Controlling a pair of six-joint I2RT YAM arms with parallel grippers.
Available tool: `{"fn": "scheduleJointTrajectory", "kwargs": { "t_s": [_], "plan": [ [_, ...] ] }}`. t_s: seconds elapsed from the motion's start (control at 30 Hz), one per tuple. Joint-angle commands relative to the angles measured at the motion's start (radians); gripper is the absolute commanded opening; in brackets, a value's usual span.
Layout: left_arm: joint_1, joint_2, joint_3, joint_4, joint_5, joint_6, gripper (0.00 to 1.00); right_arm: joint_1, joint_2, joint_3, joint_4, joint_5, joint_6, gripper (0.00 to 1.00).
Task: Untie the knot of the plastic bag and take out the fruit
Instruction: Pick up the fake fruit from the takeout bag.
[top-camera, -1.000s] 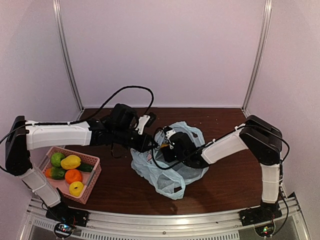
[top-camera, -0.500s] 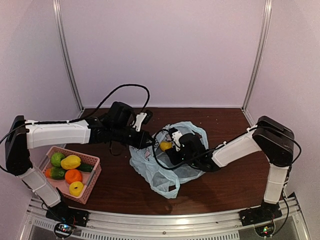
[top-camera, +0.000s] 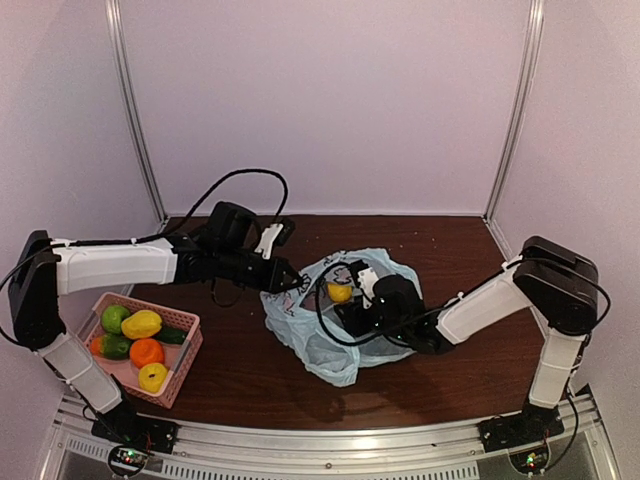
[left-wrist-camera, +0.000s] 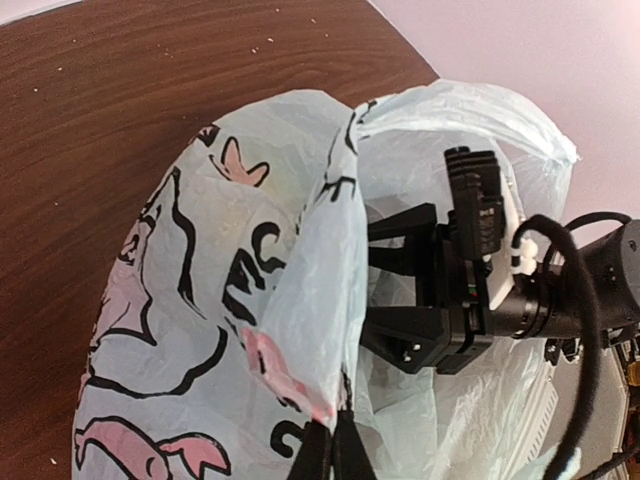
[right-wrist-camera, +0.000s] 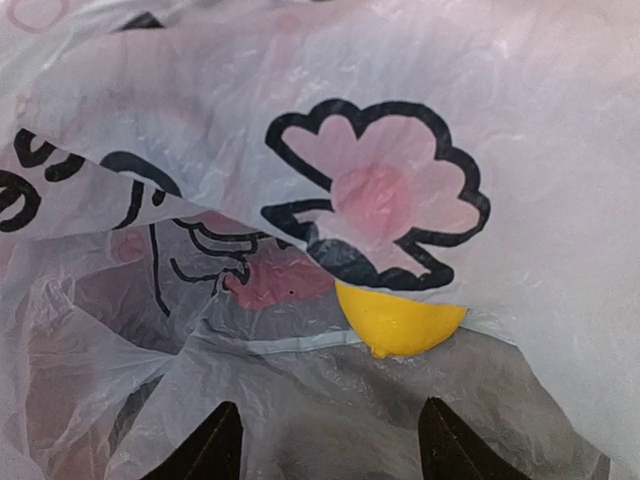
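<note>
The thin, translucent pale blue-green plastic bag (top-camera: 330, 355) with dark cartoon prints lies at the middle of the dark wood-grain bench (top-camera: 450, 250), its mouth open. I see no knot, so I judge the untying done and the extraction in hand. One smooth, glossy yellow fruit (right-wrist-camera: 398, 322) sits inside, half covered by a crinkled fold of film. The left pincer (left-wrist-camera: 332, 452) is clamped on the bag's rim and holds it up. The right pincer (right-wrist-camera: 330, 408) is inside the mouth, jaws wide and empty, just short of the fruit. Next move, in my judgement: advance under the fold, straddle the fruit, and close without catching film. At the left, a pink perforated plastic basket (top-camera: 188, 322) holds rounded green, yellow and orange pieces.
</note>
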Motion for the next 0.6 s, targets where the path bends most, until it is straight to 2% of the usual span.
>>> {"fn": "scheduleJointTrajectory", "kwargs": {
  "t_s": [0.0, 0.3, 0.57],
  "plan": [
    [0.03, 0.017, -0.013, 0.048, 0.087, -0.009, 0.0, 0.001, 0.047, 0.054, 0.012, 0.023, 0.007, 0.64],
    [0.034, 0.024, -0.001, 0.06, 0.258, 0.024, 0.0, -0.007, 0.148, 0.182, -0.046, 0.054, -0.014, 0.75],
    [0.034, 0.015, 0.011, 0.037, 0.288, 0.03, 0.0, -0.019, 0.227, 0.273, -0.086, 0.049, -0.018, 0.83]
  ]
}}
